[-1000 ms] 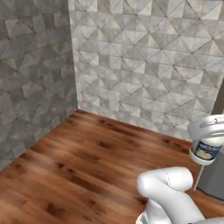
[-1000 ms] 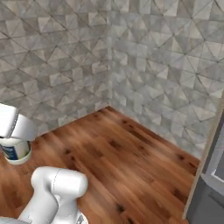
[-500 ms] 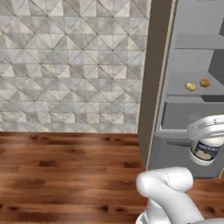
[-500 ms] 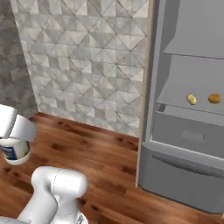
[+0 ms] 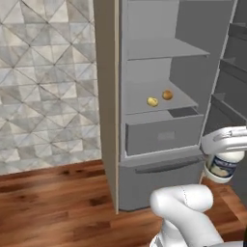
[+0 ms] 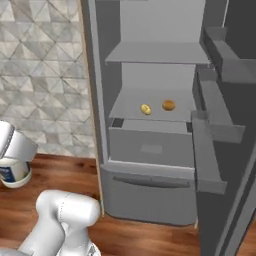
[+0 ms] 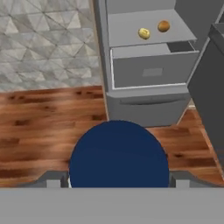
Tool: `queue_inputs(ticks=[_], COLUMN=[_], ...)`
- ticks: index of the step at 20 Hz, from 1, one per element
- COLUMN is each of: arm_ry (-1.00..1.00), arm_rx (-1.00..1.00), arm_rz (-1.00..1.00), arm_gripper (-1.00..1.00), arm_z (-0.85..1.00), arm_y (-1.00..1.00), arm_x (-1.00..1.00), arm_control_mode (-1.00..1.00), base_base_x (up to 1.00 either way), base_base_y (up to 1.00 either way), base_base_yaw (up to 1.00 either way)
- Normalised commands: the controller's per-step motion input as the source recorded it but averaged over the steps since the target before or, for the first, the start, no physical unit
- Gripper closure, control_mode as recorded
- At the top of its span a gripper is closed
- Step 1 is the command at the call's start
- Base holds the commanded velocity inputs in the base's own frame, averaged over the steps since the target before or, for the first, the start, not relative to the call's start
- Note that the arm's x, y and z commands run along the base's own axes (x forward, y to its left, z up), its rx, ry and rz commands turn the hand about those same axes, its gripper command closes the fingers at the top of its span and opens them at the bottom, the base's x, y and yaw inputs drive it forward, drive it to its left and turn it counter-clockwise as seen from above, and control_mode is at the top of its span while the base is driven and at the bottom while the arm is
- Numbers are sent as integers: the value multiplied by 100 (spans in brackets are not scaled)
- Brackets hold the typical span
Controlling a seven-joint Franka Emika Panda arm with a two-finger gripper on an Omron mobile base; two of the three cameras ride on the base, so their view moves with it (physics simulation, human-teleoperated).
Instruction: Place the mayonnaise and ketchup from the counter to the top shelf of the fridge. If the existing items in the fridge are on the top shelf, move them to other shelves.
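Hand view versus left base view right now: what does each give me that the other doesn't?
Hand view alone: the mayonnaise jar's dark blue lid, seen end-on between the gripper fingers. Left base view alone: the jar's dark blue label and the bare top shelf. Both: the open fridge, its grey drawer, and the yellowish oval beside the orange-brown ball on a lower shelf.

The fridge [image 5: 159, 120] stands open. Two existing items [image 5: 159, 98] lie side by side on a lower shelf, below the top shelf [image 5: 164, 49] and directly above the drawer [image 5: 161, 136]. The mayonnaise [image 5: 222, 167] hangs in the end effector [image 7: 118, 179] in front of the fridge, above the floor [image 5: 53, 198].
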Motion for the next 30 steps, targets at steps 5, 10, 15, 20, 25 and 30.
queue_inputs(ticks=[5, 10, 15, 20, 25, 30], arm_ry=[0, 0, 0, 0, -9, -35], arm_rx=[0, 0, 0, 0, -2, -6], arm_rz=[0, 0, 0, 0, 2, 6], arm_gripper=[100, 100, 100, 100, 100, 100], arm_z=[0, 0, 0, 0, 35, 99], arm_y=[0, 0, 0, 0, 0, 1], arm_x=[0, 0, 0, 0, 27, 60], arm_control_mode=[100, 100, 100, 100, -100, -100], base_base_x=[49, 85, 100, 100, 59, 0], base_base_y=[-83, -44, 14, 13, 1, 0], base_base_yaw=[-33, -17, -1, 0, 0, 0])
